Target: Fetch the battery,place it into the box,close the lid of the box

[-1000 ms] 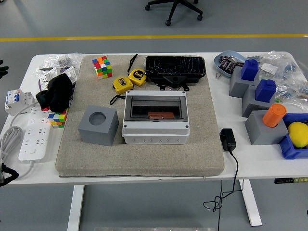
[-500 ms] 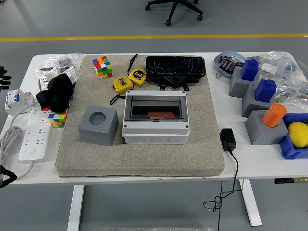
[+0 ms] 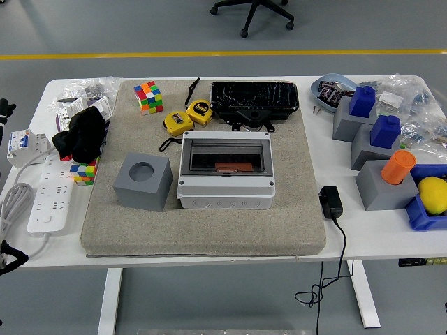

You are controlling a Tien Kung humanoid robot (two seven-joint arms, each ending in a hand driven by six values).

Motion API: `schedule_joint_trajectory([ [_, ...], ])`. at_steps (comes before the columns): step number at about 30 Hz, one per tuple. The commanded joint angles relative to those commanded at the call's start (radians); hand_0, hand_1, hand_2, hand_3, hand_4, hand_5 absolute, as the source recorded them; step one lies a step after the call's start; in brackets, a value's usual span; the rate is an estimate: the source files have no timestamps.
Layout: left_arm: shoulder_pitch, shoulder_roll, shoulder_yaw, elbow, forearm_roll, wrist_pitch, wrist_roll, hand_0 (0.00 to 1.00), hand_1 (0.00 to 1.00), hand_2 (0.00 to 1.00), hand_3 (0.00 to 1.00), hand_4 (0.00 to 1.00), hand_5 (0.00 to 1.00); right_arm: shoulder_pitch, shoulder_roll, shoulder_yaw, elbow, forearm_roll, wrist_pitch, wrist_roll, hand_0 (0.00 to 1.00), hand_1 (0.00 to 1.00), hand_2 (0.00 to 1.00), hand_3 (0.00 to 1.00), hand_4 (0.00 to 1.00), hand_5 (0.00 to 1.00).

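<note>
The grey-white box [image 3: 225,183] stands in the middle of the beige mat [image 3: 202,230]. A small orange-brown battery [image 3: 227,167] lies inside its dark window. The see-through lid seems to lie flat over the window, but I cannot tell for sure. Of my left hand [image 3: 5,109] only small black bits show at the picture's left edge, well away from the box. Another black part of the arm [image 3: 8,257] shows lower at that edge. My right hand is out of view.
On the mat are a grey block with a round hole [image 3: 143,181], two yellow tape measures [image 3: 187,117], a colour cube [image 3: 147,96] and a black tray [image 3: 255,99]. A white power strip [image 3: 50,194] lies at the left. Grey blocks [image 3: 383,183] and a black adapter [image 3: 330,202] are at the right.
The black bits of my left arm at the left edge have shifted slightly downward. The box and the battery have not moved.
</note>
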Motion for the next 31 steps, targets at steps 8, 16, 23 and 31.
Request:
schedule_joint_trajectory([
  [8,0.003,-0.003,-0.001,0.011,0.048,-0.026,-0.029,0.998,0.998,0.959,0.735,0.998,0.854,-0.002,-0.007,-0.005,0.000,0.011,0.004,-0.001,0.816,0.792,0.784,0.820,0.998,0.998],
  [16,0.001,-0.005,0.000,0.026,-0.164,-0.102,-0.020,0.998,0.998,0.998,0.998,0.998,0.912,-0.001,-0.016,-0.029,0.000,0.036,0.008,-0.002,0.818,0.784,0.782,0.820,0.998,0.998],
  [23,-0.003,-0.006,0.011,0.024,-0.260,-0.029,-0.024,0.820,0.869,0.998,0.998,0.998,0.906,0.001,-0.026,-0.021,0.000,0.030,0.009,-0.009,0.818,0.778,0.780,0.818,0.998,0.998],
  [31,-0.006,-0.011,-0.001,0.019,-0.172,-0.077,-0.029,0.591,0.290,0.227,0.541,0.998,0.892,0.004,-0.025,-0.034,0.000,0.045,0.017,-0.008,0.815,0.771,0.773,0.819,0.998,0.998],
])
